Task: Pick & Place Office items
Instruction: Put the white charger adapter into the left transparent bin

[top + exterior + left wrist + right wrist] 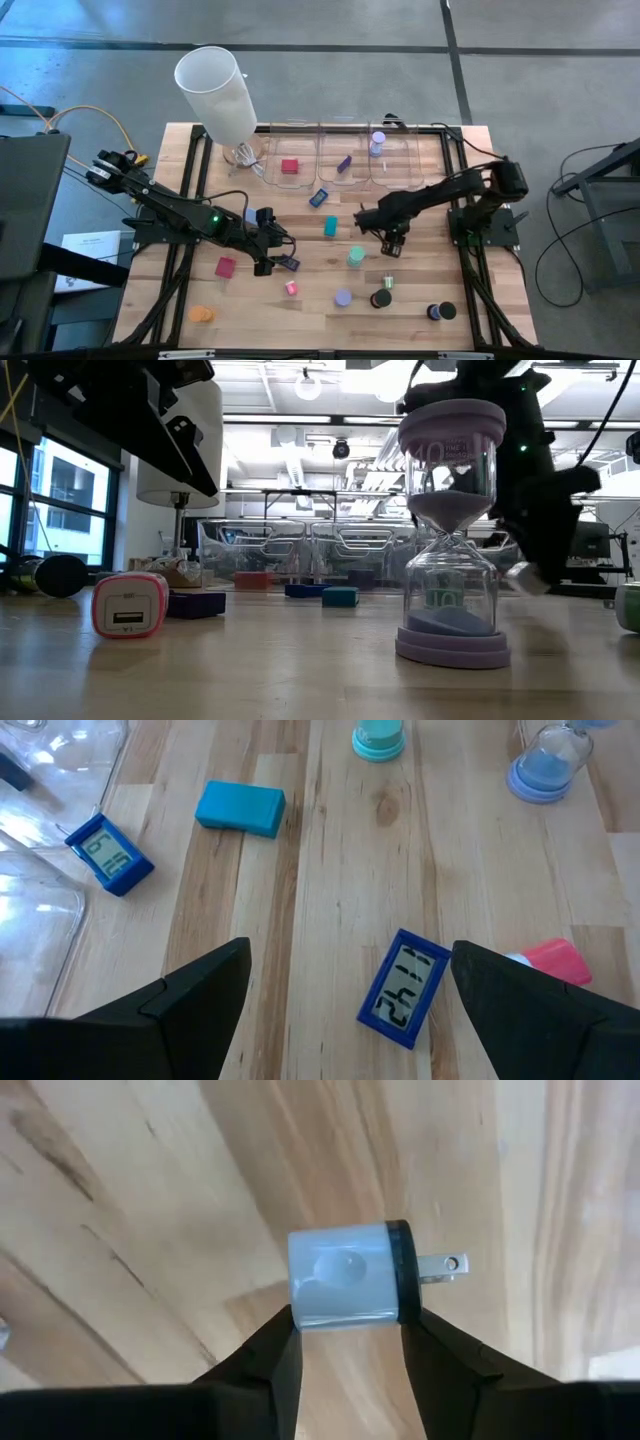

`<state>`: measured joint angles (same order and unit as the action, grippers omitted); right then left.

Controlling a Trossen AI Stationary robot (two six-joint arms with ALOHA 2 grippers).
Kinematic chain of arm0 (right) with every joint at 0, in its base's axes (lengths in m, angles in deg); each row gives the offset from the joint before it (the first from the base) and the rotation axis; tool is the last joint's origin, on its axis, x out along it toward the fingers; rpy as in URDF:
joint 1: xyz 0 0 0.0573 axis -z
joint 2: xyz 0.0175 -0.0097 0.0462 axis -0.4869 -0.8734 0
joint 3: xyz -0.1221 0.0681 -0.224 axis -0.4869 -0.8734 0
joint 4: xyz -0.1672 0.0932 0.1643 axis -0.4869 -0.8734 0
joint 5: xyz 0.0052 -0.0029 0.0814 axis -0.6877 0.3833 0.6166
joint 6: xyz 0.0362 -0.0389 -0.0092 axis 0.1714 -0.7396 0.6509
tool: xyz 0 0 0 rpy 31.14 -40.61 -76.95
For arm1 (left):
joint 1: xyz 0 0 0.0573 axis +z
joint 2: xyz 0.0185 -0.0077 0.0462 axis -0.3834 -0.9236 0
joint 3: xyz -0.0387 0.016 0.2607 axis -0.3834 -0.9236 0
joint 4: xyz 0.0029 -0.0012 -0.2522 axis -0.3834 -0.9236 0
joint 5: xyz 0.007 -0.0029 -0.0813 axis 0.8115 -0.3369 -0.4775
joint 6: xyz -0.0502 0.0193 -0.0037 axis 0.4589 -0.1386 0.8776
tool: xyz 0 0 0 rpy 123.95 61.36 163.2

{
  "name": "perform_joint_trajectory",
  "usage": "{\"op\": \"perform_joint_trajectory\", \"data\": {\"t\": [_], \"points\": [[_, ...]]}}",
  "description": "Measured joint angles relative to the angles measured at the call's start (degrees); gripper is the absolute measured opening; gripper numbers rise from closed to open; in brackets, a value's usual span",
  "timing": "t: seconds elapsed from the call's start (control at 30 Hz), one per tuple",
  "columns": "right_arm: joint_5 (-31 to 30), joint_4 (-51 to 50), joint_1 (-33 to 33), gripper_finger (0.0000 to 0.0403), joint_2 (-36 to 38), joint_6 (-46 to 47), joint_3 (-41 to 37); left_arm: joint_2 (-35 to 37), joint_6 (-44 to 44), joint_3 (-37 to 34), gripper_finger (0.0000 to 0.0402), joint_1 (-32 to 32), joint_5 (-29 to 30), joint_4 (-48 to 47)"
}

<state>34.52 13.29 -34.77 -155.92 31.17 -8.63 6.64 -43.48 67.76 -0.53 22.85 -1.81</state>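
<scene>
Right gripper pinches a pale blue plug adapter, its dark fingers pressed on the two ends of the rounded block, a black band at one end and metal prongs sticking out past it, all held above the pale wood-plank table. From above, that gripper hangs over the middle-right of the table, with a teal sand timer just beside it and a teal block a little further off toward the left arm. Left gripper sits with its fingers spread wide, nothing between them but a flat dark blue digital clock lying tilted on the boards, grey display up; a pink adapter peeks out by one finger. Further out from that wrist, a second blue clock, a matte teal rectangular block, and the bases of two timers. At table height, a lavender hourglass stands close and upright, clear glass with a ribbed cap, and a pink charger cube lies left of it. Nearest the table's front edge: an orange disc, two black round pieces, the lavender hourglass. At the far edge, clear plastic bins in a row, a red block in one, and a tall white cylinder beside them.
</scene>
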Motion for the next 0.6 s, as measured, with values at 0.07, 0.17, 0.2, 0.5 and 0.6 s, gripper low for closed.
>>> {"op": "perform_joint_trajectory", "data": {"t": [0.07, 0.17, 0.2, 0.5, 0.6], "points": [[-1.8, 0.7, -0.7, 0.0135, 0.5, 0.8, 0.0, 0.0, 0.0, 0.0, 0.0337, -0.1, -0.2, 0.2], [-3.6, 0.6, -1.2, 0.0135, 0.9, 1.2, 0.0, 0.0, 0.0, 0.0, 0.0337, -0.1, -0.7, 0.4], [-4.3, 0.5, -1.4, 0.0135, 1.1, 1.6, -0.1, 0.0, 0.0, 0.0, 0.0337, -0.1, -0.8, 0.6], [-8.0, 2.2, -3.4, 0.0135, 4.4, 4.3, 0.5, 0.0, 0.0, 0.0, 0.0337, -0.1, -1.3, 0.9], [-9.1, 2.4, -4.4, 0.0135, 6.0, 4.5, 2.6, 0.0, 0.0, 0.0, 0.0337, -0.1, -1.3, 1.5]]}}
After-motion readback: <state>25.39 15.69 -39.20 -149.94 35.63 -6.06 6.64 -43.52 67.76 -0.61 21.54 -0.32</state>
